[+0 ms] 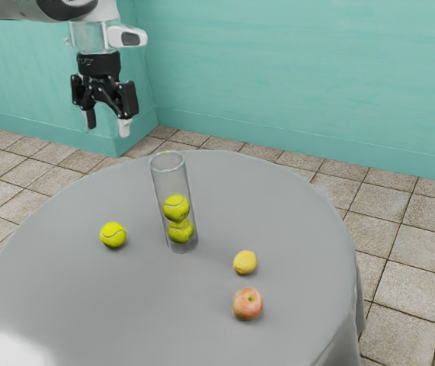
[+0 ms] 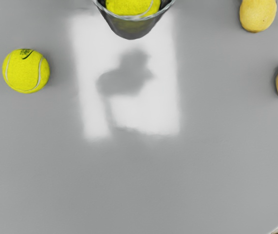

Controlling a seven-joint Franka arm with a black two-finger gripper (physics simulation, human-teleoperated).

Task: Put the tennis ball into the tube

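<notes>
The loose tennis ball (image 1: 113,235), yellow-green with pale curved seams, rests on the tabletop (image 1: 72,305) between the tube (image 1: 170,179) and the edge at the exterior view's left. Clear and open-topped, the tube stands upright, two tennis balls (image 1: 177,207) stacked inside.

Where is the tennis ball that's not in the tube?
In the exterior view, the loose ball rests on the table, to the exterior view's left of the clear tube, its nearest neighbor.

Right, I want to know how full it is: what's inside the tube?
An upper ball and a lower ball are stacked in the clear tube, with space above them. The upper ball covers the lower one's top, which can't be seen.
</notes>
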